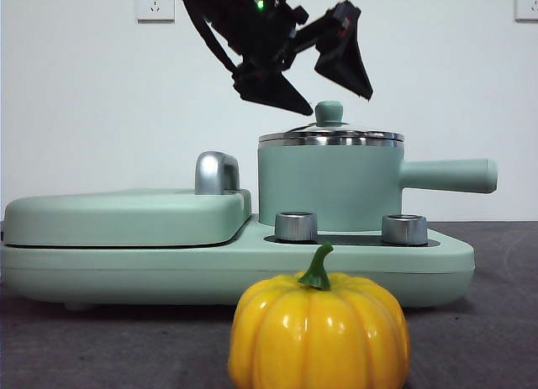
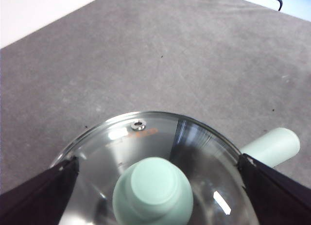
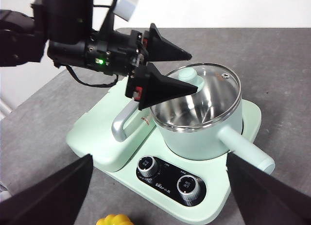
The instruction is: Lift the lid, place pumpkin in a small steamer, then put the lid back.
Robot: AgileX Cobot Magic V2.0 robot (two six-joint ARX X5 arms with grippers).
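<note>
First step in hand: left gripper (image 1: 326, 85) poised just above the small steamer (image 1: 329, 186), jaws spread wide either side of the mint knob of the lid (image 1: 330, 136), gripping nothing, lid seated on the rim. Next, by judgement: lower, pinch the knob, lift straight. Pumpkin (image 1: 319, 332) waiting on the table before the steamer; right gripper (image 3: 155, 196) back near it, open and empty.

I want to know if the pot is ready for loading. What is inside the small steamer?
Through the lid, the small steamer shows only bare shiny steel wall; its floor is hidden. The pumpkin sits outside.
</note>
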